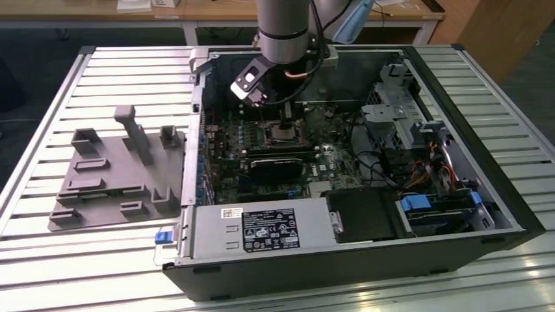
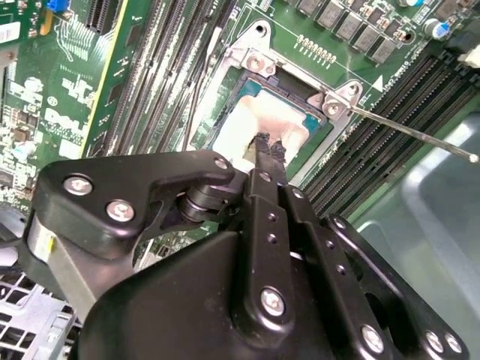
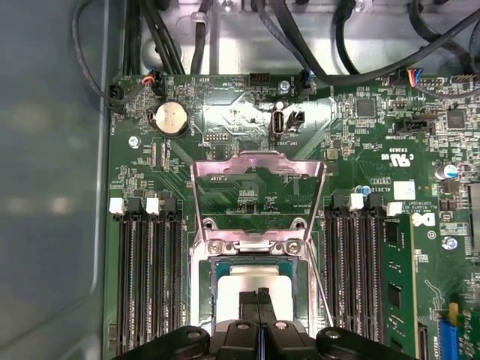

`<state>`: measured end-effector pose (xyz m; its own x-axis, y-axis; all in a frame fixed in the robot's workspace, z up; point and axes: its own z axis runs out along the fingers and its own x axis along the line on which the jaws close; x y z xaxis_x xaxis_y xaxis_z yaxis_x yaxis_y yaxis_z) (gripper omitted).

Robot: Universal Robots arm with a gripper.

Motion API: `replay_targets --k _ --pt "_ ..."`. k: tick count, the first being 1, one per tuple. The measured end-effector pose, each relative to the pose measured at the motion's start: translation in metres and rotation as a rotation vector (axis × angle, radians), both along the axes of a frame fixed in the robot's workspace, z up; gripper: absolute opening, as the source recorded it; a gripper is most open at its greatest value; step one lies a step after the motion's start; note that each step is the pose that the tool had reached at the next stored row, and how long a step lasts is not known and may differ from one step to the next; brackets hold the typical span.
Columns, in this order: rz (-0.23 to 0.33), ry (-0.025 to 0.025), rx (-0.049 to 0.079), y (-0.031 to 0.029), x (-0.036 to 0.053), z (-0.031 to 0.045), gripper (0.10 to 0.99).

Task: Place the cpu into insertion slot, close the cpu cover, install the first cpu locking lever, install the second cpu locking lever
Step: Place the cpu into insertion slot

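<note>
Watching from beside the tabletop (image 1: 52, 97), I'd worry about the tool (image 3: 259, 296) pushing on the cpu (image 3: 232, 289). A skewed press could tilt the chip in the insertion slot (image 2: 247, 82) and bend the contacts beneath. A sideways drag might also scuff its pale top. The tool's fingertips (image 2: 268, 146) are drawn together with nothing between them, at or just above the chip's top; I cannot tell whether they touch. The cpu lies in the slot, and the cpu cover (image 3: 259, 169) stands flipped open to the right of it.
</note>
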<state>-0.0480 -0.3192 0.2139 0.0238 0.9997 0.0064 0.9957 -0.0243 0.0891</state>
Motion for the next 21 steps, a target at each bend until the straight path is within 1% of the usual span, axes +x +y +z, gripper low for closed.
replay_targets --k 9,12,14,21 --pt "0.0 -0.0031 0.0 0.0 0.0 0.0169 0.106" --pt "0.0 -0.0039 0.0 0.0 0.0 0.021 0.106" --pt "0.0 -0.0043 0.0 0.0 0.0 0.0222 0.106" --pt "0.0 -0.0047 0.0 0.0 0.0 0.0222 0.106"
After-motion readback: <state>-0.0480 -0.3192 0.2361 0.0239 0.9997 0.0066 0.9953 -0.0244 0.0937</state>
